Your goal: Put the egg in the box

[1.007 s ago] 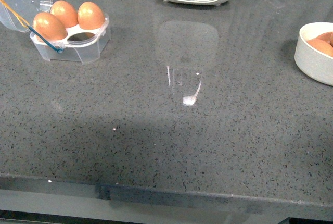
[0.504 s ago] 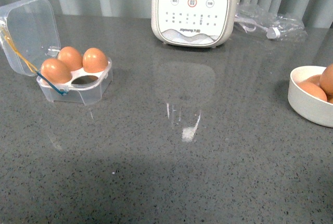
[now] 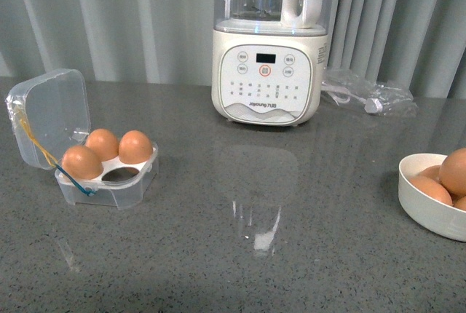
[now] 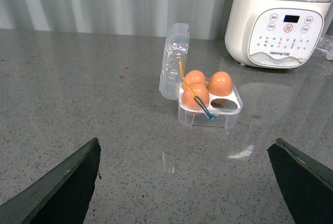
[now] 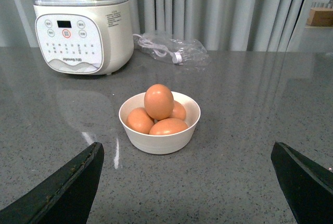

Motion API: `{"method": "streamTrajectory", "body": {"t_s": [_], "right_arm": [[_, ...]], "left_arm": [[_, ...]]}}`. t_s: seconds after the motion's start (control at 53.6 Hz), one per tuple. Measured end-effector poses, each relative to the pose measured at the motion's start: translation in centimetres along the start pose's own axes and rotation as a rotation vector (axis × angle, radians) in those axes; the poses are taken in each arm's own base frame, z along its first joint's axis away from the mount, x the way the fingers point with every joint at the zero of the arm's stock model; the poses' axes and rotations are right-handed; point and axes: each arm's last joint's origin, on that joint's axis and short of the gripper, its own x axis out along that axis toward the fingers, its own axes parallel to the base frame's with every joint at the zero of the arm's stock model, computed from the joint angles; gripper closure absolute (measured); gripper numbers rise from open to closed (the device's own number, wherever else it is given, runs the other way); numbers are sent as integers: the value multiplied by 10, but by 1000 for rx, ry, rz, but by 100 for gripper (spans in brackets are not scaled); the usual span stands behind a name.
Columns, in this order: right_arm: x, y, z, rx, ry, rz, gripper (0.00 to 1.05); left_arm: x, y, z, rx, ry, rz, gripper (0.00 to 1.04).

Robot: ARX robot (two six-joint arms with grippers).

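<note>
Near: the left hand (image 4: 187, 140), empty and spread wide, faces the box (image 4: 229, 117) mid-frame, its lid propped open and one slot free to receive. The right hand (image 5: 187, 145), also spread, faces the bowl (image 5: 140, 140); the egg (image 5: 158, 101) lies topmost, centre frame, likely the easiest pick.

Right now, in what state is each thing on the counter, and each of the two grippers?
box: lid open, three slots filled, one slot empty.
bowl: upright, holds at least four eggs.
blender: upright, jug seated on its base.
plastic bag: lying crumpled.
left gripper: open, holds nothing.
right gripper: open, holds nothing.
</note>
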Motion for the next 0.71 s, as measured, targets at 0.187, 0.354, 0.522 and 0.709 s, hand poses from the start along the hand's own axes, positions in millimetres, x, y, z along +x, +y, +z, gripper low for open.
{"method": "streamTrajectory", "body": {"t_s": [0.187, 0.354, 0.522, 0.709], "right_arm": [[0, 0, 0, 0, 0, 0, 7], [0, 0, 0, 0, 0, 0, 7], [0, 0, 0, 0, 0, 0, 7], [4, -2, 2, 25, 85, -131, 7]], "left_arm": [[0, 0, 0, 0, 0, 0, 7], [0, 0, 0, 0, 0, 0, 7], [0, 0, 0, 0, 0, 0, 7], [0, 0, 0, 0, 0, 0, 7]]}}
